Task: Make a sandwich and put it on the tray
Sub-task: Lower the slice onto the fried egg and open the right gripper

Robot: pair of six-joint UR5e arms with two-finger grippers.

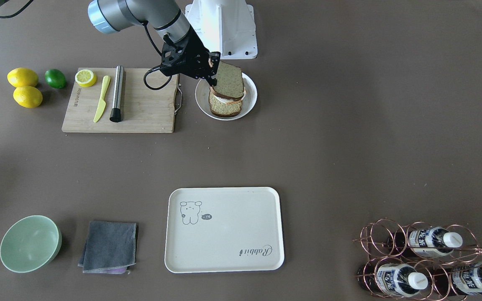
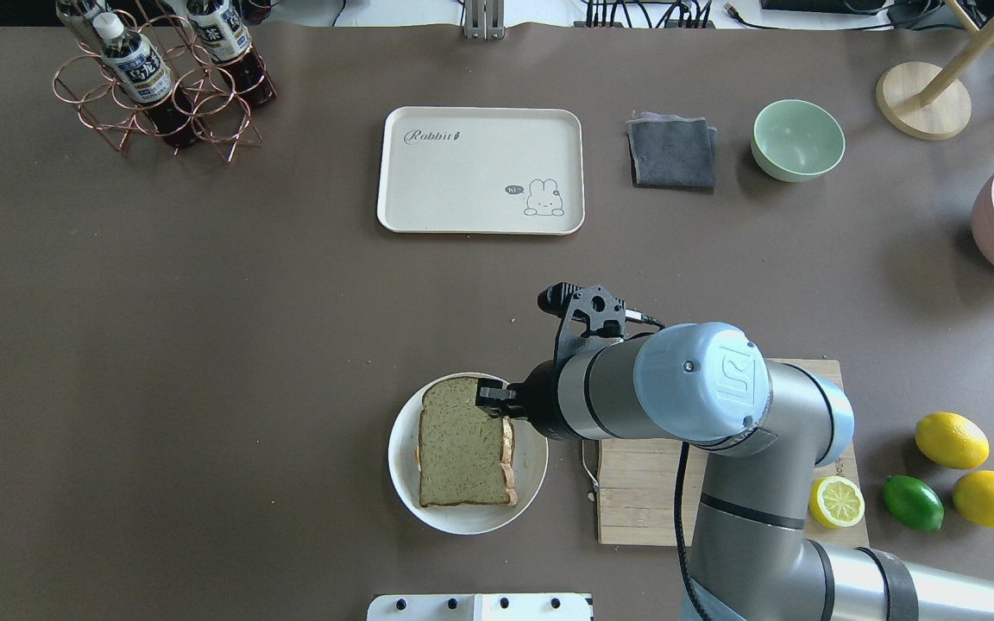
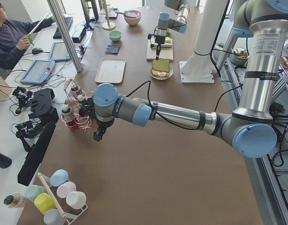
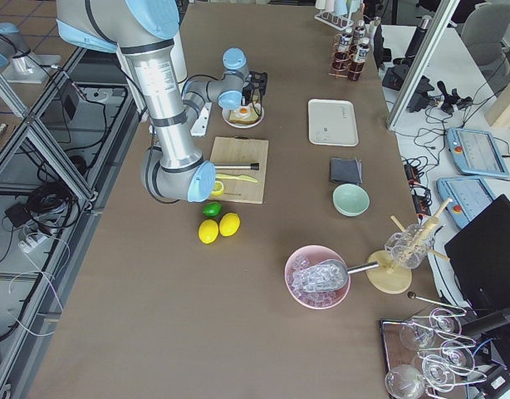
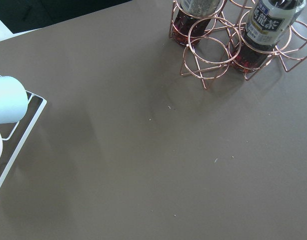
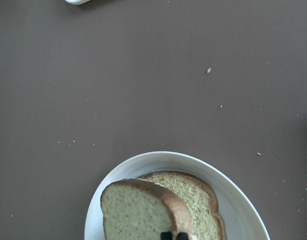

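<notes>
Right gripper (image 2: 497, 398) clamped on one edge of the top square slice of speckled greenish-tan bread (image 2: 461, 448), holding it slanted over the white fried egg (image 1: 223, 100) and lower slice (image 1: 225, 108) on the small round white plate (image 2: 400, 448) near the robot's base, apparently to close the sandwich. The cream-white rounded-rectangle tray (image 2: 480, 172) lies on the far side of the table. Left gripper (image 3: 98, 136) hangs beside the copper wire bottle rack (image 3: 76, 117), well clear of the work; whether it is open cannot be told.

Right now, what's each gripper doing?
Right gripper: closed on the top bread slice.
Left gripper: holding nothing; whether it is open cannot be told.
</notes>
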